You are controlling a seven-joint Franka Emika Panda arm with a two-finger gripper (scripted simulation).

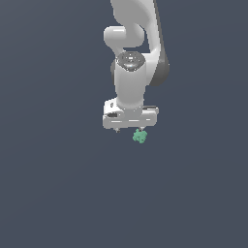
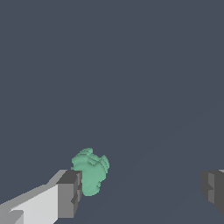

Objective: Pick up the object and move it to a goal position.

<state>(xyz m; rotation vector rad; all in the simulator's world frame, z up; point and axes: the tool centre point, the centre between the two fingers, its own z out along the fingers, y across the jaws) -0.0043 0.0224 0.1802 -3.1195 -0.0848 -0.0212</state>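
The wrist view looks down past the gripper (image 2: 142,190). Its two fingers are wide apart and they hold nothing. One finger (image 2: 70,192) is white with a dark gray pad at its tip. The other finger (image 2: 213,187) shows only as a dark gray block at the edge of the picture.

The green lump (image 2: 91,170) sits right beside the pad of the first finger. It looks like it touches that pad, but I cannot tell for sure. It is not in the middle of the gap. The other finger is well away from it. The lump is small, bumpy and teal green, with no clear shape.

Under it all is the table (image 2: 131,65), a flat dark blue-gray. No edge or corner of the table shows in either picture, so I cannot say which side the lump is near.

In the exterior view the gripper (image 1: 129,130) points straight down from a wide white bar. Only the small tips of the fingers poke out below the bar. The green lump (image 1: 140,136) is just under the tip on the exterior view's right. It is much smaller than the bar is wide.

Above the bar is the white arm (image 1: 131,58), with a round gray cap and a dark band on its side.
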